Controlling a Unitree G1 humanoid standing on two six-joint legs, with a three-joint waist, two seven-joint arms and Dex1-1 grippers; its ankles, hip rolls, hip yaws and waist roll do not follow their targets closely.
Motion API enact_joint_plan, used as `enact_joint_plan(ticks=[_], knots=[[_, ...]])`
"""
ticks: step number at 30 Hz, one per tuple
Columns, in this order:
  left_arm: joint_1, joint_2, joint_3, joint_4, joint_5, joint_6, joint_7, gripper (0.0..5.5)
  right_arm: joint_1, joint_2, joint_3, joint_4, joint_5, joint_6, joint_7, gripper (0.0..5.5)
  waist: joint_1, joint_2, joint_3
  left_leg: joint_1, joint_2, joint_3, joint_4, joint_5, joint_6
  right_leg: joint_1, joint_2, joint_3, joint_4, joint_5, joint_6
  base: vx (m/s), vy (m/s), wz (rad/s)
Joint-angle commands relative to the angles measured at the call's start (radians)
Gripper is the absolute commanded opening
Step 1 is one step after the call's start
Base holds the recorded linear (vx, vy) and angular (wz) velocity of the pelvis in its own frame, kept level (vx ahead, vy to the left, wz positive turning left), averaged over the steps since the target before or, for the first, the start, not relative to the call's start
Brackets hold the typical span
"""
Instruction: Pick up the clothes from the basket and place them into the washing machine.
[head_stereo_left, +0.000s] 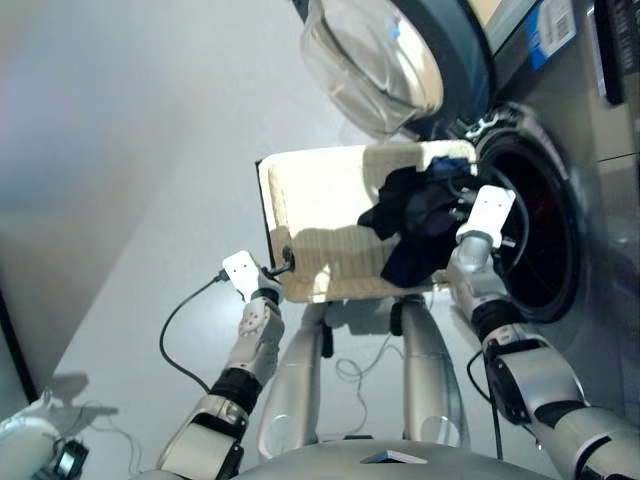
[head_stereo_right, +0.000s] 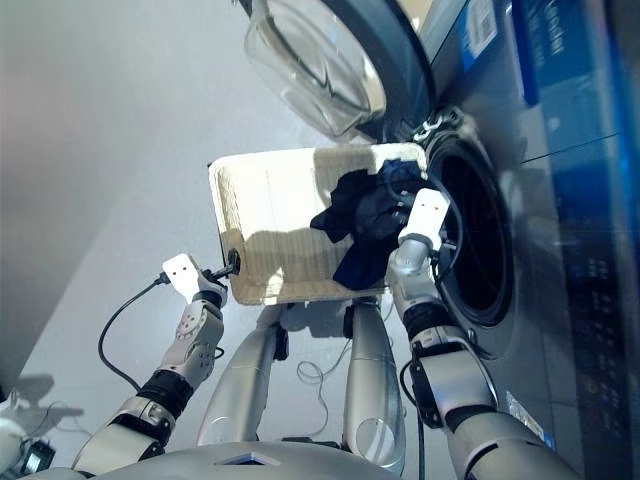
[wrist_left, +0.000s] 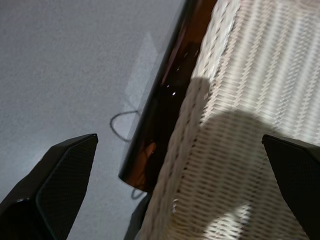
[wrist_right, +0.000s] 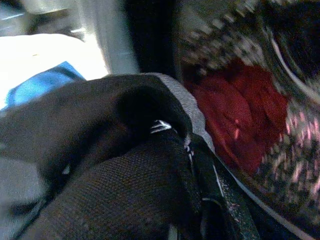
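Here the right gripper (head_stereo_left: 462, 212) sits buried in the dark clothes (head_stereo_left: 415, 215) at the basket's end nearest the washing machine (head_stereo_left: 535, 225). Its wrist view is filled with black and grey cloth, so whether those jaws are closed on fabric or merely pressed into it cannot be told. The left gripper (head_stereo_left: 283, 262) has its jaws spread wide, one finger over the bare weave and one outside the rim at the near corner of the basket (head_stereo_left: 320, 215), gripping nothing.

The heap is black over navy, bunched, with a tail trailing toward the robot along the basket's right edge. It lies just beside the open drum mouth, which is directly beyond the right gripper. The orange-red garment (wrist_right: 235, 122) already lies inside the drum. The right arm is plainly the nearer one; the left is well apart from the pile, across empty wicker.

The basket rests on a dark stand above a pale grey floor (head_stereo_left: 140, 160). The porthole door (head_stereo_left: 375, 60) stands swung open past the far rim, leaving the mouth clear. I judge the coming move a short carry sideways into the drum.
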Motion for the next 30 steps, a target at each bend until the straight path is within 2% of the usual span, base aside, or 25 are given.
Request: enact_joint_plan(ticks=[1,6,9,11,14,17,20,24,27,28,29,30], knots=[[0.007,0.064,0.019,-0.084,0.028,-0.048,0.016,5.5,-0.077,-0.048,-0.069,0.047,0.144,-0.089,-0.066,0.0,0.007,0.004,-0.026,-0.11,-0.021,0.015,0.284,-0.245,0.027,-0.021,-0.005,0.026,0.017,-0.051,0.08,0.0,0.0,0.0],[-0.001,0.076,0.022,-0.087,0.007,-0.039,0.014,5.5,-0.137,-0.094,-0.11,0.144,0.277,-0.107,-0.042,0.0,0.012,0.011,-0.038,-0.173,-0.02,0.012,0.345,-0.276,0.034,-0.093,-0.003,0.045,0.087,-0.081,0.075,0.0,0.0,0.0],[-0.012,0.08,0.017,-0.069,-0.009,-0.029,0.011,5.5,-0.154,-0.125,-0.122,0.219,0.341,-0.097,-0.035,0.0,0.008,0.008,-0.041,-0.208,-0.014,0.021,0.38,-0.287,0.039,-0.128,0.01,0.054,0.11,-0.09,0.063,0.0,0.0,0.0],[-0.013,0.08,0.016,-0.068,-0.016,-0.029,0.01,5.5,-0.166,-0.14,-0.134,0.205,0.365,-0.121,-0.053,0.0,0.007,0.01,-0.044,-0.227,-0.011,0.021,0.395,-0.294,0.04,-0.149,0.017,0.061,0.121,-0.094,0.059,-0.001,-0.016,-0.181],[0.005,0.089,0.025,-0.085,-0.023,-0.03,-0.004,5.5,-0.169,-0.221,-0.15,0.151,0.332,-0.14,-0.087,0.0,0.006,0.012,-0.048,-0.251,-0.006,0.023,0.408,-0.301,0.043,-0.179,0.022,0.071,0.134,-0.097,0.057,0.0,0.0,0.0],[0.021,0.1,0.012,-0.08,-0.024,-0.039,-0.023,5.5,-0.206,-0.371,-0.145,0.14,0.3,-0.155,-0.106,0.0,0.01,0.013,-0.055,-0.272,0.001,0.026,0.433,-0.307,0.044,-0.205,0.032,0.078,0.157,-0.101,0.056,0.0,0.0,0.0],[0.008,0.095,0.007,-0.064,-0.027,-0.048,-0.027,5.5,-0.213,-0.446,-0.18,0.084,0.264,-0.213,-0.172,0.0,0.009,0.02,-0.06,-0.285,0.007,0.026,0.445,-0.311,0.044,-0.221,0.036,0.084,0.168,-0.106,0.057,-0.003,-0.008,-0.131],[0.005,0.096,0.002,-0.051,-0.031,-0.065,-0.033,5.5,-0.216,-0.495,-0.176,0.046,0.247,-0.241,-0.167,0.0,0.015,0.024,-0.071,-0.287,0.008,0.019,0.442,-0.308,0.038,-0.223,0.032,0.081,0.173,-0.109,0.058,-0.001,-0.009,-0.053],[-0.009,0.088,0.002,-0.018,-0.025,-0.073,-0.043,5.5,-0.215,-0.496,-0.099,0.062,0.188,-0.204,-0.091,0.0,0.02,0.015,-0.086,-0.283,0.009,0.016,0.429,-0.302,0.034,-0.217,0.031,0.08,0.162,-0.1,0.058,0.0,0.0,0.0],[-0.013,0.086,0.003,-0.01,-0.033,-0.075,-0.044,5.5,-0.221,-0.479,-0.085,0.081,0.211,-0.198,-0.061,1.32,0.02,0.013,-0.09,-0.28,0.009,0.016,0.425,-0.3,0.032,-0.213,0.031,0.079,0.156,-0.097,0.058,0.0,0.0,0.0],[-0.017,0.084,0.004,-0.006,-0.036,-0.076,-0.047,5.5,-0.219,-0.461,-0.068,0.101,0.231,-0.183,-0.015,5.5,0.02,0.01,-0.092,-0.276,0.011,0.014,0.416,-0.296,0.031,-0.209,0.031,0.078,0.15,-0.095,0.057,0.0,0.0,0.0],[-0.021,0.083,0.002,-0.003,-0.039,-0.077,-0.051,5.5,-0.221,-0.44,-0.051,0.119,0.252,-0.172,0.026,5.5,0.02,0.007,-0.095,-0.271,0.011,0.013,0.408,-0.292,0.028,-0.202,0.03,0.076,0.142,-0.092,0.057,0.0,0.0,0.0]])
